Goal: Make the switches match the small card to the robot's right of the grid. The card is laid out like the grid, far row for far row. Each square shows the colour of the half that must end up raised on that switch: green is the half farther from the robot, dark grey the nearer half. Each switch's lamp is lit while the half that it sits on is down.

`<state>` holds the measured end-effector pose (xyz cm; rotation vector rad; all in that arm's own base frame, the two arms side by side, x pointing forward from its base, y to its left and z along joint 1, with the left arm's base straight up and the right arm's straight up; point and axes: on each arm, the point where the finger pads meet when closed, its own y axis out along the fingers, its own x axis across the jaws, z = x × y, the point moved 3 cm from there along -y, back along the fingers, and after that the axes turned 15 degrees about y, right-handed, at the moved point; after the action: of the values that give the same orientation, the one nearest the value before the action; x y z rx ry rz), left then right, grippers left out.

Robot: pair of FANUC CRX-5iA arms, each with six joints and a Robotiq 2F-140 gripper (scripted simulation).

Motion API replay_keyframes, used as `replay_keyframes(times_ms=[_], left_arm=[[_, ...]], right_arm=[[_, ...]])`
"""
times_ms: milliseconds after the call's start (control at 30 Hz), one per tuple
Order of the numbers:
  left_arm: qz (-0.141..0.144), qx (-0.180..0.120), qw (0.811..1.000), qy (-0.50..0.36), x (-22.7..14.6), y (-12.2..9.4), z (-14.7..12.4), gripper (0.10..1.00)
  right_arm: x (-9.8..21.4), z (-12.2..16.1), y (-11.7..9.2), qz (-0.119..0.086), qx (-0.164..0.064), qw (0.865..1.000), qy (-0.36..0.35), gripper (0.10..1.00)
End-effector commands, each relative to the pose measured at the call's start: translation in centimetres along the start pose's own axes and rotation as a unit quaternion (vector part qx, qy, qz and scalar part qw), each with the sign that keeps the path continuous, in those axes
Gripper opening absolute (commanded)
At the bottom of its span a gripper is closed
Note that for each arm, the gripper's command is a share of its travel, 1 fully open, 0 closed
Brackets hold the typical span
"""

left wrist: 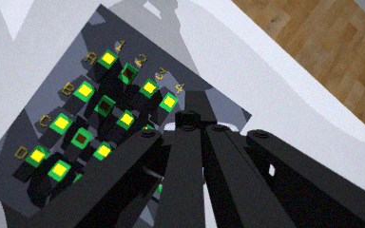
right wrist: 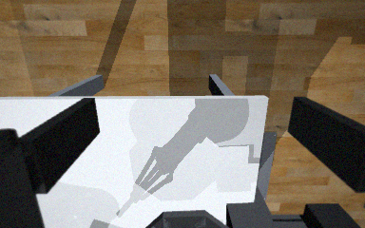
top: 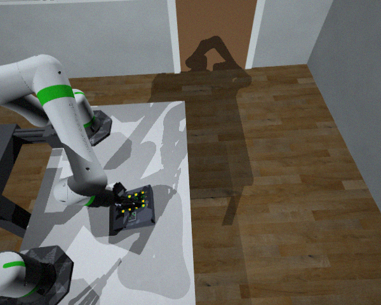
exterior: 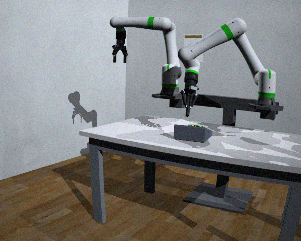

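The dark switch panel (top: 147, 217) (exterior: 188, 133) (left wrist: 82, 40) sits on the table. In the left wrist view lamps are lit on A1 (left wrist: 108, 59), A3 (left wrist: 149, 87), A4 (left wrist: 169, 102), B1, B3, C1, C3, D1 and D2. Lamps on A2 (left wrist: 128, 73), B2 (left wrist: 105, 105) and C2 (left wrist: 82, 138) are dark. B4 is mostly hidden, as are C4, D3 and D4, behind the fingers. The card (top: 132, 216) lies beside the grid, its squares too small to read. My left gripper (exterior: 187, 114) is shut and empty, above the panel. My right gripper (exterior: 119, 61) (right wrist: 194, 115) is open and empty, high up, away from the panel.
The white table (top: 151, 279) (exterior: 145, 145) (right wrist: 113, 128) carries the panel, with arm shadows across it. The right arm's base (top: 47, 272) is mounted near the table's edge. The left arm reaches in over the panel and hides part of it in the top view.
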<state>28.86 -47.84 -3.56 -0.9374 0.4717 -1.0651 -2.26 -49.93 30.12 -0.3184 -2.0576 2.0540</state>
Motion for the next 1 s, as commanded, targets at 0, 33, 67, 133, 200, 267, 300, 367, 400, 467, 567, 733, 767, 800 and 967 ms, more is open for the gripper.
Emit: replay_keyframes(times_ms=[0,33,67,133,200,267,300,367,400,467,567,733,767,800,967], left_arm=[[0.003,-0.001,1.0,-0.021,0.0,0.0,0.5,0.099],[0.004,-0.001,1.0,-0.028,0.0,0.0,0.7,0.099],[0.006,-0.001,0.999,-0.035,0.0,0.1,0.9,0.099],[0.008,-0.001,0.999,-0.049,0.0,0.1,1.2,0.099],[0.01,-0.001,0.998,-0.056,0.0,0.1,1.4,0.099],[0.011,-0.002,0.998,-0.064,0.0,0.2,1.6,0.099],[0.012,-0.002,0.997,-0.071,-0.1,0.2,1.8,0.099],[0.015,-0.002,0.996,-0.087,-0.1,0.3,2.2,0.099],[0.017,-0.002,0.995,-0.094,-0.1,0.3,2.4,0.099],[0.02,-0.002,0.994,-0.11,-0.1,0.3,2.8,0.099],[0.024,-0.002,0.991,-0.134,-0.2,0.4,3.4,0.099],[0.032,-0.002,0.984,-0.176,-0.3,0.6,4.4,0.099],[0.032,-0.002,0.984,-0.176,-0.3,0.6,4.4,0.099],[0.032,-0.002,0.984,-0.176,-0.3,0.6,4.4,0.099],[0.04,-0.002,0.975,-0.219,-0.5,0.7,5.5,0.099]], right_arm=[[0.0,0.0,-0.1,0.0,0.001,1.0,0.0,1.0],[0.0,0.0,-0.1,0.0,0.001,1.0,0.0,1.0],[0.0,0.0,-0.1,0.0,0.001,1.0,0.0,1.0],[0.0,0.0,-0.1,0.0,0.001,1.0,0.0,1.0],[0.0,0.0,-0.1,0.0,0.001,1.0,0.0,1.0],[0.0,0.0,-0.1,0.0,0.001,1.0,0.0,1.0],[0.0,0.0,-0.1,0.0,0.001,1.0,0.0,1.0],[0.0,0.0,-0.1,0.0,0.001,1.0,0.0,1.0],[0.0,0.0,-0.1,0.0,0.001,1.0,0.0,1.0],[0.0,0.0,-0.1,0.0,0.001,1.0,0.0,1.0],[0.0,0.0,-0.1,0.0,0.001,1.0,0.0,1.0],[0.0,0.0,-0.1,0.0,0.001,1.0,0.0,1.0],[0.0,0.0,-0.1,0.0,0.001,1.0,0.0,1.0],[0.0,0.0,-0.1,0.0,0.001,1.0,0.0,1.0],[0.0,0.0,-0.1,0.0,0.001,1.0,0.0,1.0]])
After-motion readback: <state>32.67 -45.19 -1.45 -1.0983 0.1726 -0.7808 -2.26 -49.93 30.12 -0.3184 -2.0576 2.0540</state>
